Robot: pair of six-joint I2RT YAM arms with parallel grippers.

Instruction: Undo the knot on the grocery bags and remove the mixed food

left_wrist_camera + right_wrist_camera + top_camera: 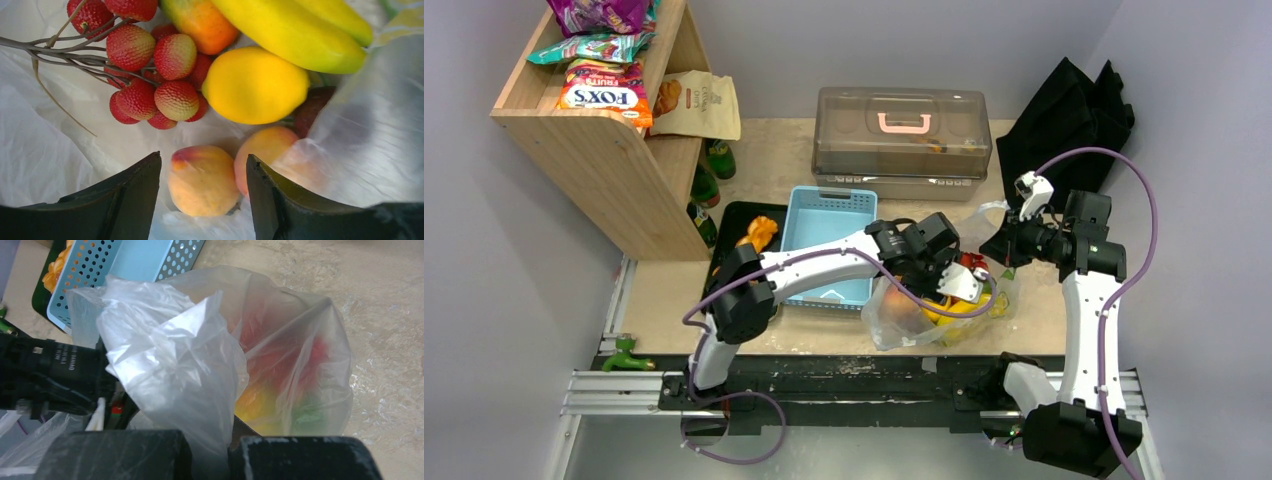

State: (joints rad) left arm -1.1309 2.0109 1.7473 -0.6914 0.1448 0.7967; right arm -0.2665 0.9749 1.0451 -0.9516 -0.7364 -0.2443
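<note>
The clear grocery bag (904, 315) lies at the table's front with its mouth open; no knot shows. My left gripper (939, 290) is inside it. In the left wrist view the left gripper (203, 156) is open, its fingers either side of a peach (202, 185) without touching it. A second peach (265, 147), a lemon (255, 85), bananas (300, 35), a mango (205, 20) and red fruits (150, 75) lie beyond. My right gripper (1004, 248) is shut on the bag's rim (175, 355) and holds it up; its fingertips (150, 450) pinch the plastic.
A blue basket (829, 240) stands left of the bag, with a black tray (734, 215) holding a golden bread (759, 232) beside it. A clear lidded box (902, 140) is at the back, a black fabric bag (1074, 110) back right, a wooden shelf (604, 150) with snack packets back left.
</note>
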